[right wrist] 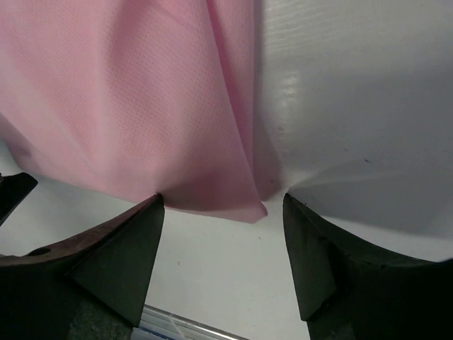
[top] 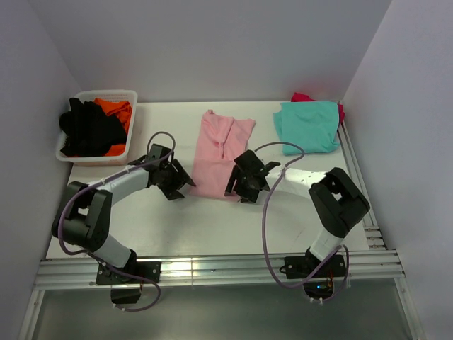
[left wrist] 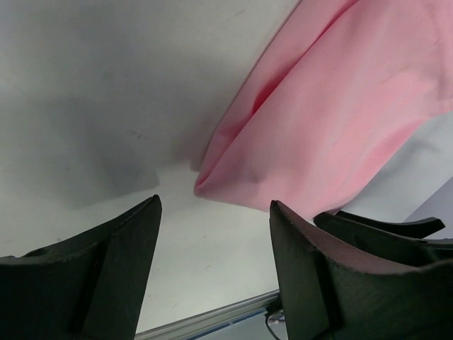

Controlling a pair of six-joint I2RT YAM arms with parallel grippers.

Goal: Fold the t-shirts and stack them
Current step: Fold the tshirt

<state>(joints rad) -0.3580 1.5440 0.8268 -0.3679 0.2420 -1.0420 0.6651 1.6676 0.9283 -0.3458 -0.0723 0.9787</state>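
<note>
A light pink t-shirt (top: 219, 152) lies folded lengthwise in the middle of the table. My left gripper (top: 178, 181) is open at its near left corner (left wrist: 212, 185), empty. My right gripper (top: 244, 185) is open at its near right corner (right wrist: 248, 205), empty. A folded teal t-shirt (top: 306, 126) lies at the back right on top of a magenta t-shirt (top: 303, 97), of which only an edge shows. A black t-shirt (top: 88, 127) and an orange t-shirt (top: 117, 108) lie crumpled in the basket.
A white plastic basket (top: 130, 95) stands at the back left. The white table (top: 212, 227) has a metal rail along its near edge (top: 212, 269). Grey walls close in the back and both sides.
</note>
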